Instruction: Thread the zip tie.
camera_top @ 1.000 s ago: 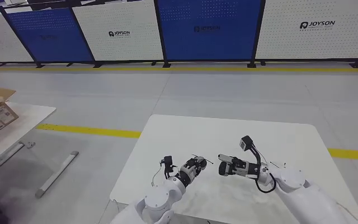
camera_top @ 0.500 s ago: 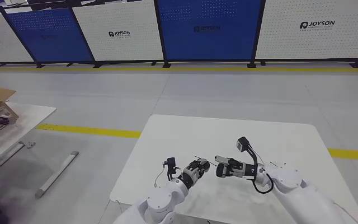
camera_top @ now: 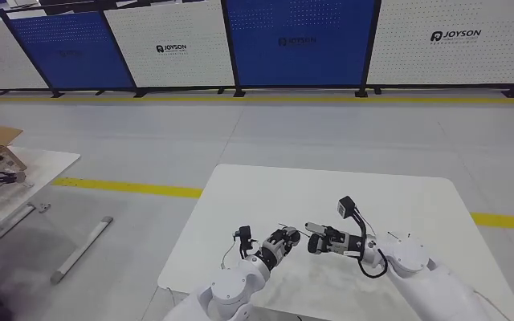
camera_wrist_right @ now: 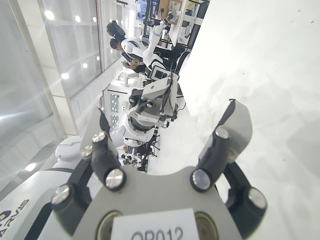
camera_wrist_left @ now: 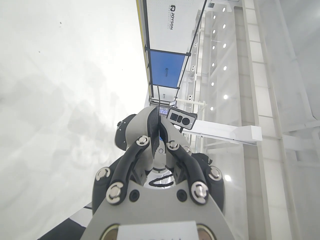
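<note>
desk (camera_top: 337,193): white top; both arms over its 6 o'clock half.
right gripper (camera_wrist_right: 166,112): jaws spread wide; sits at 3 o'clock of the left gripper (camera_wrist_left: 158,123), near but apart, the two facing each other.
left gripper: jaws closed on the zip tie (camera_wrist_left: 158,96).
zip tie: thin black strip, pinched in the left gripper's jaws, free end standing straight out past them toward the right gripper.
</note>
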Motion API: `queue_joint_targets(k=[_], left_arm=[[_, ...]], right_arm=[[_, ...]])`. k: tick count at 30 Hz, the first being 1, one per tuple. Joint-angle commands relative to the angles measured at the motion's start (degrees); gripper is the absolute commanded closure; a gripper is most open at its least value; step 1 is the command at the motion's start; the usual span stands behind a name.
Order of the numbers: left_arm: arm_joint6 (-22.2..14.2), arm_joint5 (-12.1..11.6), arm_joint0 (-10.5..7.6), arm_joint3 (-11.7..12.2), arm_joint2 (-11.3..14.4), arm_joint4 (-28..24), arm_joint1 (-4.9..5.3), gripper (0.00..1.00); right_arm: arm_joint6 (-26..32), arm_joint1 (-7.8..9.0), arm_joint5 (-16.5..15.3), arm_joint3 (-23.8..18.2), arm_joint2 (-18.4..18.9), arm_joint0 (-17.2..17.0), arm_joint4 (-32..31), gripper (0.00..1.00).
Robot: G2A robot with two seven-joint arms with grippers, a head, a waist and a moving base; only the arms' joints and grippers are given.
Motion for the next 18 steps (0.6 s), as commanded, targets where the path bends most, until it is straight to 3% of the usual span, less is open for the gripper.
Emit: queue_joint_targets(k=[1,3,4,6,18], left_arm=[[-0.16,0.02,0.20,-0.13,-0.22,0.07,-0.05,1.00],[-0.26,-0.16,0.26,-0.12,-0.39,0.64,-0.09,1.00],[-0.27,-0.29,0.35,-0.04,-0.46,0.62,-0.15,1.00],[-0.40,-0.28,0.39,-0.01,-0.55,0.59,-0.23,1.00],[-1.41,0.23,0.99,-0.36,-1.34,1.10,-0.60,1.00]], right_arm=[[0.34,0.05,0.41,-0.24,0.59,-0.32,-0.38,0.00],[0.48,0.04,0.87,-0.42,1.01,-0.54,-0.71,0.20],[0.51,0.01,1.09,-0.53,1.26,-0.68,-0.94,0.43],[0.56,-0.04,1.40,-0.66,1.64,-0.86,-1.23,0.57],[2.62,-0.93,3.12,1.00,3.13,-1.00,-1.36,0.70]])
